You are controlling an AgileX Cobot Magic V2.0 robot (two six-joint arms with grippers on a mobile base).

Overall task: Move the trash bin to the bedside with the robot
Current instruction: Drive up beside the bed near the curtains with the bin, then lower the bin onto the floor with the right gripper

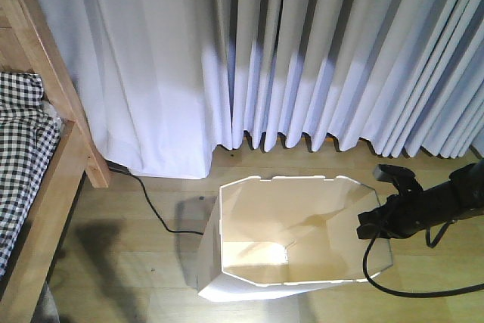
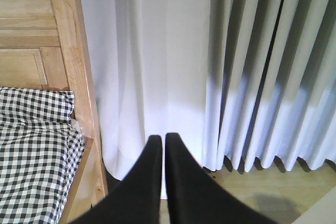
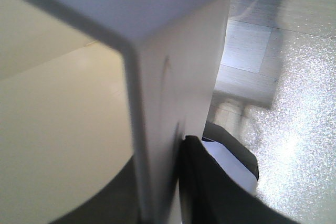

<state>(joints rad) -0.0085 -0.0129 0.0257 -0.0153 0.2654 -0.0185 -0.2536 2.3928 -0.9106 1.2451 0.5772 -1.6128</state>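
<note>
The white trash bin (image 1: 249, 281) with its angular rim and cream inside sits on the wooden floor in the middle of the front view, right of the bed. My right gripper (image 1: 370, 222) is shut on the bin's right rim. In the right wrist view, the thin bin wall (image 3: 173, 77) runs between the fingers of that gripper (image 3: 157, 182). The bed's wooden frame (image 1: 57, 179) and checked bedding (image 1: 23, 134) are at the left. My left gripper (image 2: 163, 140) is shut on nothing, up in the air near the bed frame (image 2: 79, 77) and bedding (image 2: 37, 145).
White pleated curtains (image 1: 302, 51) hang to the floor behind the bin. A black cable (image 1: 151, 206) runs over the floor from the bed post toward the bin. The right arm's own cable (image 1: 378, 274) loops down beside the bin.
</note>
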